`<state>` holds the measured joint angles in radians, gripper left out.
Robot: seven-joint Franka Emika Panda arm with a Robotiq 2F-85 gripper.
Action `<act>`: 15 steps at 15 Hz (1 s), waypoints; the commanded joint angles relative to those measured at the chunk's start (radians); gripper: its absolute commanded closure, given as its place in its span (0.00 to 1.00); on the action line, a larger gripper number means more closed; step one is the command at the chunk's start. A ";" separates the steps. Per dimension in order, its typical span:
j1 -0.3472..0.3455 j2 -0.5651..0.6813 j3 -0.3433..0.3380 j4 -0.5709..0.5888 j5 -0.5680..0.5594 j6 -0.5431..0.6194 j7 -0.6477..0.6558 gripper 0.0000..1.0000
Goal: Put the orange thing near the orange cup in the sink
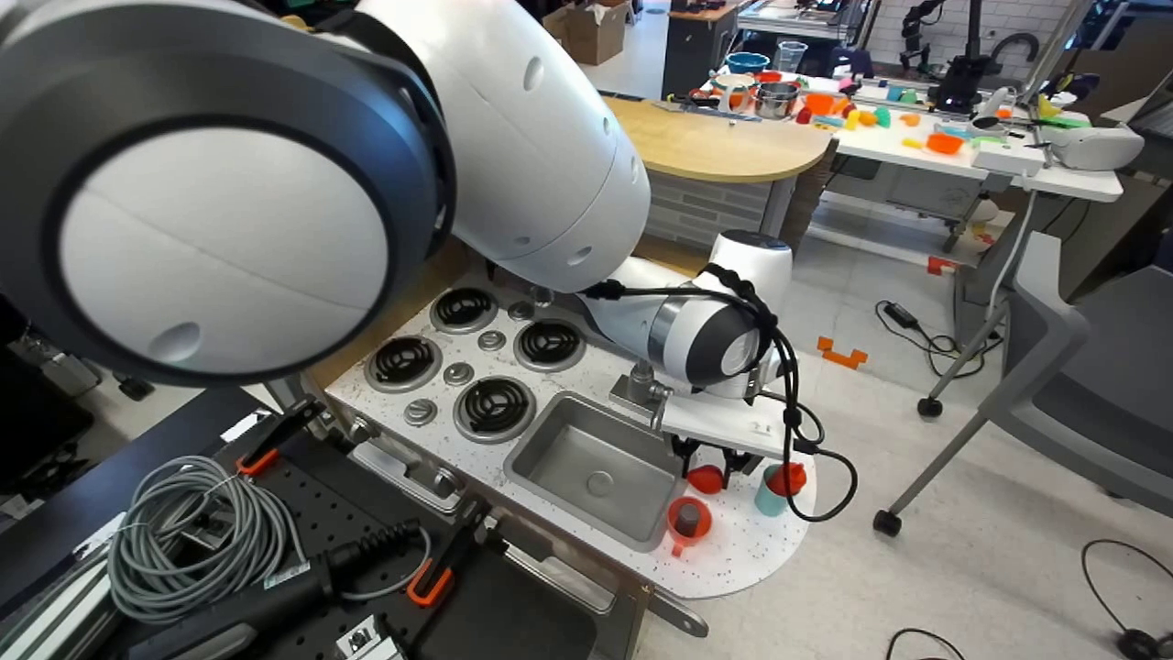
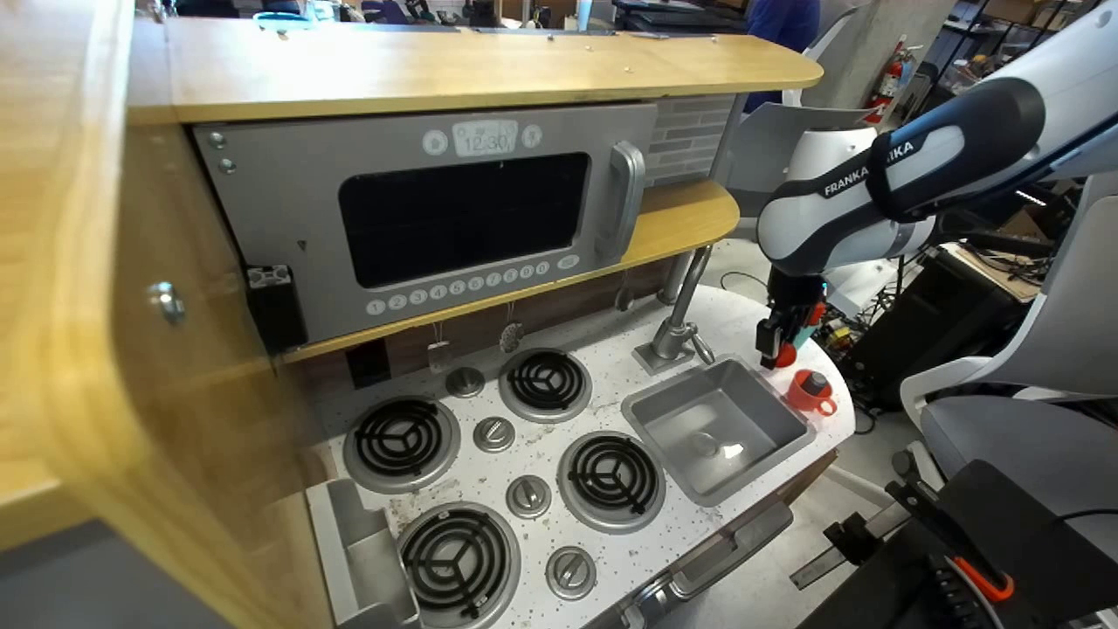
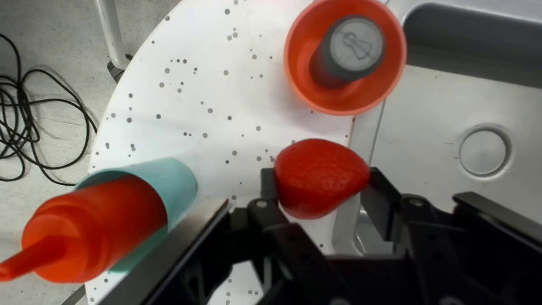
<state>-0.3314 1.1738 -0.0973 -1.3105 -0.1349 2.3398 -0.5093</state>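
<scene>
The orange thing (image 3: 319,178) is a rounded orange-red lump between my gripper's two black fingers in the wrist view. It also shows in both exterior views (image 1: 706,478) (image 2: 786,355). My gripper (image 3: 322,187) has a finger against each side of it. In the exterior views my gripper (image 1: 710,466) (image 2: 770,348) points down beside the sink's end. I cannot tell whether the lump touches the counter. The sink (image 1: 573,463) (image 2: 699,428) (image 3: 436,110) is a silver basin, right of the lump in the wrist view. The orange cup (image 3: 302,63) (image 1: 702,530) (image 2: 799,400) stands at the sink's edge with a grey item inside.
A teal cup (image 3: 180,180) (image 1: 768,500) holding a red bottle (image 3: 101,224) (image 1: 790,478) stands on the other side of my gripper from the sink. The grey faucet (image 1: 641,383) (image 2: 674,336) rises behind the sink. Black burners (image 1: 495,406) (image 2: 611,476) and the counter's rounded edge lie around.
</scene>
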 commanded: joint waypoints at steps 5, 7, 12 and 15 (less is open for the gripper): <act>0.016 -0.089 0.025 -0.081 -0.025 0.000 -0.022 0.72; 0.026 -0.120 0.039 -0.117 -0.022 0.002 -0.025 0.72; 0.028 -0.226 0.058 -0.273 -0.009 0.013 -0.021 0.72; 0.014 -0.304 0.044 -0.396 -0.009 0.024 -0.012 0.72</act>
<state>-0.2984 0.9857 -0.0480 -1.5426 -0.1347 2.3404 -0.5250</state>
